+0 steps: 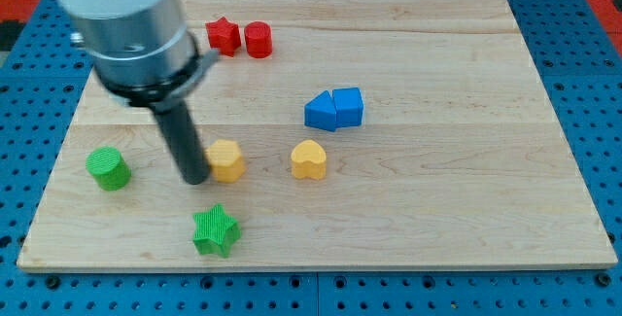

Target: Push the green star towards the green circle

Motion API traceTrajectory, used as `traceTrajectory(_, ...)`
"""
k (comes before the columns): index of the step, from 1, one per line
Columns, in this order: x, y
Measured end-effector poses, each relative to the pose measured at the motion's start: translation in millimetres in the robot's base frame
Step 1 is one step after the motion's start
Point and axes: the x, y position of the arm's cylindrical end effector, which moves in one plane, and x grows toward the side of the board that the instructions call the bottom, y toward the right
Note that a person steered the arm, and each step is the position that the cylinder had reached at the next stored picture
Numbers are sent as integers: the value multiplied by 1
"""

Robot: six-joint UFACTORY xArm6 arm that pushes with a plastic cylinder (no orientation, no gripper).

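No writing on green star (215, 230).

A single camera view looks steeply down from the near edge onto the wooden board (437, 190), which fills most of the frame; the arm looms large at upper left.

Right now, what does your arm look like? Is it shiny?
A bit! My arm ends in a fat, blurry silver-grey cylinder with a black collar beneath. A straight dark rod sticks down from it, and my tip is blunt and black. No cables or markings show.
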Motion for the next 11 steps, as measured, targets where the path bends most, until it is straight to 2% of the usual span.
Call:
traceTrajectory(1,-8,50)
traceTrajectory(2,-8,38)
traceTrajectory(3,23,80)
traceTrajectory(4,70,93)
traceTrajectory(5,107,62)
traceTrajectory(6,105,27)
traceTrajectory(8,53,-64)
traceTrajectory(9,39,-74)
traceTrajectory(10,60,-38)
traceTrajectory(11,59,-7)
